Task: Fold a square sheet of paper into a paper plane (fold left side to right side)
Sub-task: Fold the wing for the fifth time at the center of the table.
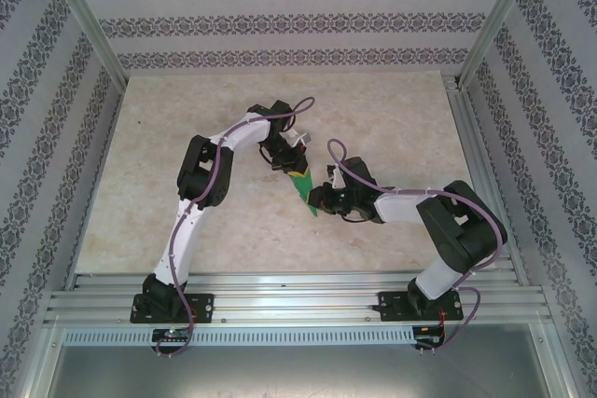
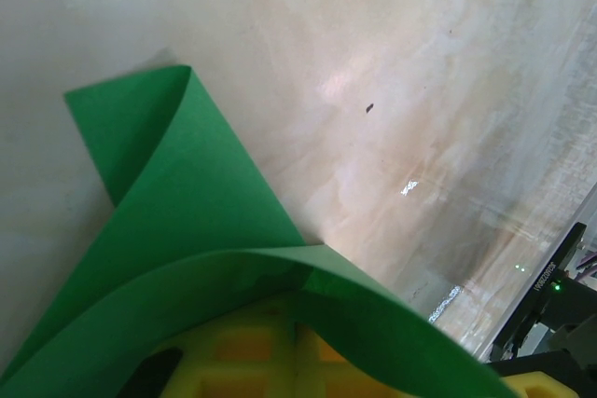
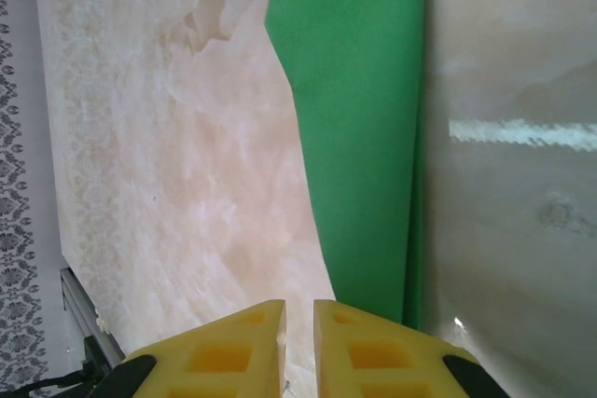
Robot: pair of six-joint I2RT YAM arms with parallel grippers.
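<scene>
Currently the left pincer has its fingers pressed together. The paper drapes over their tips, pinched between them. Beyond the tips the paper extends ahead, with one corner curled over. The right pincer stands narrowly spread, with a thin slit between its fingers and nothing in it. In its wrist view the paper lies just beside the right-hand finger and runs straight ahead to the left pincer's yellow finger. From above, the paper spans the gap between both pincers over the table.
</scene>
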